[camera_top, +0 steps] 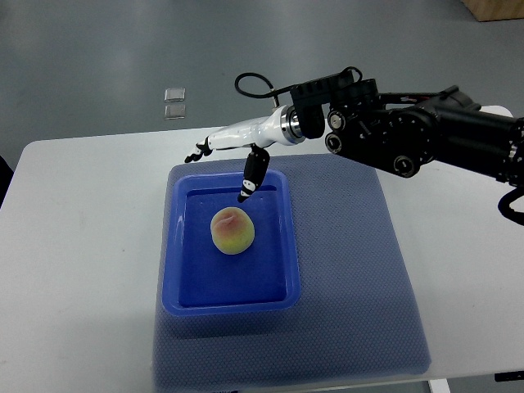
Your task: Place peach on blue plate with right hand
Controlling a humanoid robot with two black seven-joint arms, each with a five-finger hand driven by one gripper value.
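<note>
A peach (pixel 232 231), yellow with a pink blush, lies inside the blue plate (pixel 282 270), a rectangular tray, a little above its middle. My right hand (pixel 223 160) hovers over the tray's far edge, above and behind the peach, apart from it. Its white fingers point left and one black-tipped finger (pixel 250 178) hangs down toward the peach. The hand is open and holds nothing. The right arm comes in from the right edge. The left arm does not show.
The tray rests on a blue-grey mat (pixel 352 278) on a white table (pixel 74 262). Two small clear squares (pixel 174 101) lie on the grey floor beyond the table's far edge.
</note>
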